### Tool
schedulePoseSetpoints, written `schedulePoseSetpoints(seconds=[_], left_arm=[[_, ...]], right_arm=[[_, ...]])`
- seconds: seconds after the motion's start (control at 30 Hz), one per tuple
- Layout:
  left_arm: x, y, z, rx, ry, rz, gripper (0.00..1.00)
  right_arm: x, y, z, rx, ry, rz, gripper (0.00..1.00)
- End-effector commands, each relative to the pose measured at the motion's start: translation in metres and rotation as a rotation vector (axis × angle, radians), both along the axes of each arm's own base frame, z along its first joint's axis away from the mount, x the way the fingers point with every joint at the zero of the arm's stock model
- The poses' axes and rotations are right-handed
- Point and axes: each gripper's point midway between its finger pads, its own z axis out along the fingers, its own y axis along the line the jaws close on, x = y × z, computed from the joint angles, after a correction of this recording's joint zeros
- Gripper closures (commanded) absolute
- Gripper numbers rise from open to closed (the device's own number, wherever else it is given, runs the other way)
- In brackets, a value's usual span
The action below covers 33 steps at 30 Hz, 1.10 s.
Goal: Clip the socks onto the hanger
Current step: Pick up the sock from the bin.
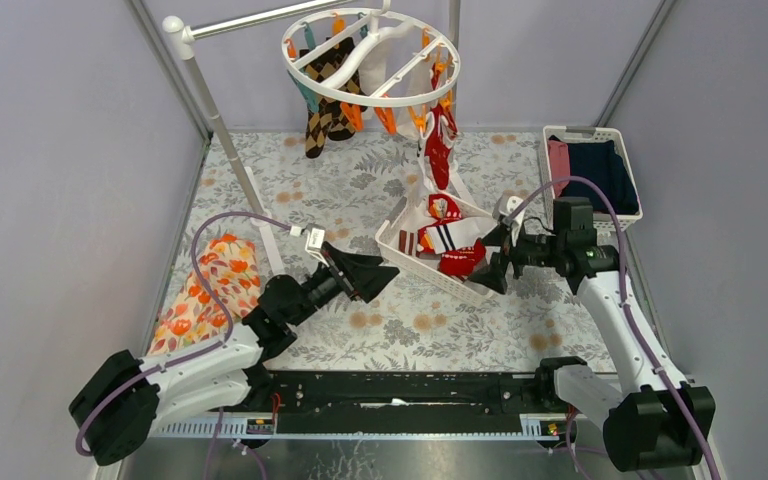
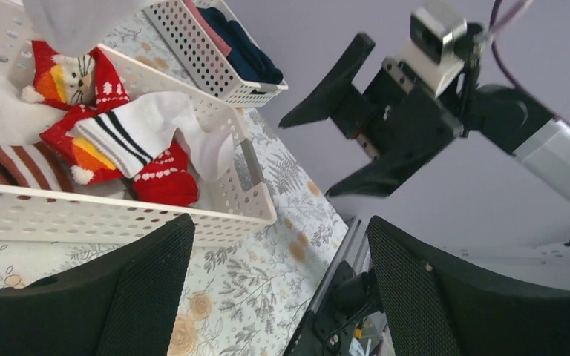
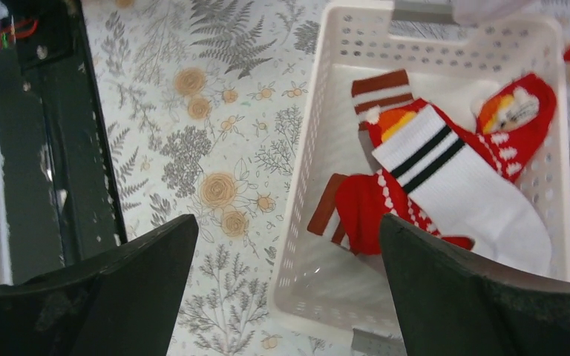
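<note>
Plain lilac-grey walls [image 1: 60,150] enclose a floral tabletop [image 1: 430,330], possibly cloth-covered.

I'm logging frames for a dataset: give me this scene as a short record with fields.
hanger: white ring with clips; argyle socks and a red sock hang from it
basket: white slatted, holds a white striped sock and red Christmas socks
left gripper: open, empty, beside the basket
right gripper: open, empty, near the basket
left to do: socks in the basket not yet clipped
</note>
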Motion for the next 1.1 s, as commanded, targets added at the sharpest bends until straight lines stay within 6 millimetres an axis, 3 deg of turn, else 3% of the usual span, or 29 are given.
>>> schedulePoseSetpoints(seconds=[0.0, 0.1, 0.27, 0.47, 0.6, 0.8, 0.93, 1.07], left_arm=[[0.012, 0.004, 0.036, -0.144, -0.041, 0.052, 0.1], [0.023, 0.004, 0.026, -0.088, -0.049, 0.094, 0.11], [0.042, 0.002, 0.011, -0.037, -0.033, 0.12, 0.13], [0.044, 0.006, 0.004, -0.118, -0.043, 0.047, 0.19], [0.04, 0.017, 0.0, -0.191, -0.038, -0.01, 0.32], [0.045, 0.041, -0.018, -0.182, 0.029, -0.03, 0.37], [0.057, 0.039, -0.037, -0.042, 0.099, -0.015, 0.36], [0.062, 0.041, -0.028, -0.017, 0.059, 0.012, 0.34]], right_arm=[[-0.02, 0.011, 0.0, 0.019, -0.24, 0.238, 0.0], [-0.02, 0.013, -0.007, 0.003, -0.374, 0.328, 0.0], [0.008, 0.019, -0.02, 0.01, -0.475, 0.426, 0.02], [0.032, 0.025, -0.052, 0.008, -0.413, 0.623, 0.28], [0.054, 0.033, -0.052, 0.027, -0.378, 0.651, 0.34], [0.078, 0.033, -0.077, -0.134, -0.322, 0.52, 0.31], [0.095, 0.027, -0.066, -0.202, -0.283, 0.353, 0.28], [0.097, 0.019, -0.064, -0.257, -0.308, 0.313, 0.23]])
